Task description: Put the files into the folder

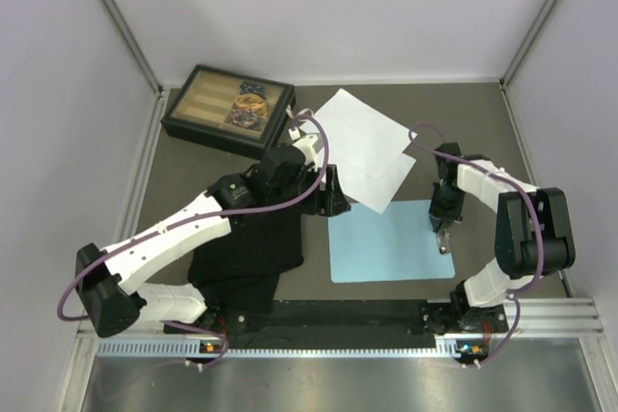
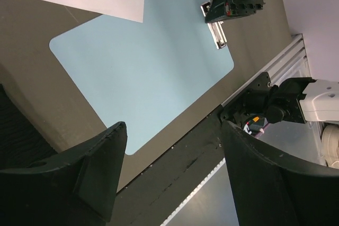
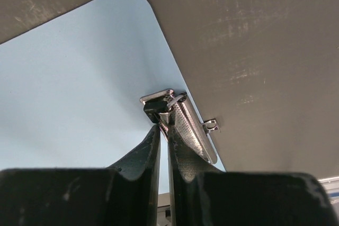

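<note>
Now two files [image 1: 367, 147], one folder [image 1: 381, 243]; right claw [image 3: 164, 126] pinches its clip [image 3: 186, 124], left claw [image 2: 174, 130] spread.

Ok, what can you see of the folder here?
The folder is a flat, light-blue board with rounded corners, plastic by its look. It lies flat on the dark table. A silver metal clip sits at its right short edge, and the right gripper is closed on the clip. A corner of the white files overlaps its far edge.
</note>
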Robot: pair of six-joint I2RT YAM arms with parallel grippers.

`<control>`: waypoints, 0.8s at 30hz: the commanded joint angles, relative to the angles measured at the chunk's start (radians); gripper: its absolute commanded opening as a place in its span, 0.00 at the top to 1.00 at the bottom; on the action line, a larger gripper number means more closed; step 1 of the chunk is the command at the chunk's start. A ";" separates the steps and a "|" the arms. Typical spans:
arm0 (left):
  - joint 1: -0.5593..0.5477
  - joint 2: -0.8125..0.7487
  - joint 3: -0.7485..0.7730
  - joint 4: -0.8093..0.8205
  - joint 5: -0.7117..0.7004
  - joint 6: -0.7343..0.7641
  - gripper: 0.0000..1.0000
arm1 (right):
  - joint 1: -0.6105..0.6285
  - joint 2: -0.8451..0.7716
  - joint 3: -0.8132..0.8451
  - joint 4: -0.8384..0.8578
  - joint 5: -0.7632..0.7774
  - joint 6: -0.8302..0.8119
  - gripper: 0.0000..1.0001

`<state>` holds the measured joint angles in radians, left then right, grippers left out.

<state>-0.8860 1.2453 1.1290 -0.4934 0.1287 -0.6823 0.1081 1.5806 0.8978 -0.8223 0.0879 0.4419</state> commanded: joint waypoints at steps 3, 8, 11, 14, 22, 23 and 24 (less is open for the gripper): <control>-0.005 0.017 0.002 0.018 -0.002 0.001 0.23 | -0.013 0.030 0.016 0.141 -0.027 0.031 1.00; -0.005 0.127 0.051 0.032 0.002 0.059 0.23 | -0.008 -0.011 0.018 0.111 -0.057 -0.008 0.83; -0.005 0.210 0.095 0.038 0.002 0.098 0.23 | 0.004 -0.094 0.012 0.086 -0.082 -0.028 0.68; -0.005 0.268 0.121 0.070 -0.014 0.115 0.23 | 0.005 -0.175 0.050 0.071 -0.082 -0.058 0.49; 0.045 0.406 0.193 0.255 -0.077 0.073 0.22 | 0.004 0.060 0.404 0.236 -0.244 0.003 0.25; 0.062 0.431 0.213 0.278 -0.049 0.064 0.22 | 0.002 0.093 0.441 0.250 -0.278 0.021 0.25; 0.096 0.459 0.257 0.326 -0.029 0.041 0.23 | 0.001 0.161 0.507 0.273 -0.293 0.038 0.25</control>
<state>-0.8677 1.6272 1.2587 -0.3725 0.0845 -0.6006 0.1108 1.5929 1.2209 -0.6842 -0.0822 0.4080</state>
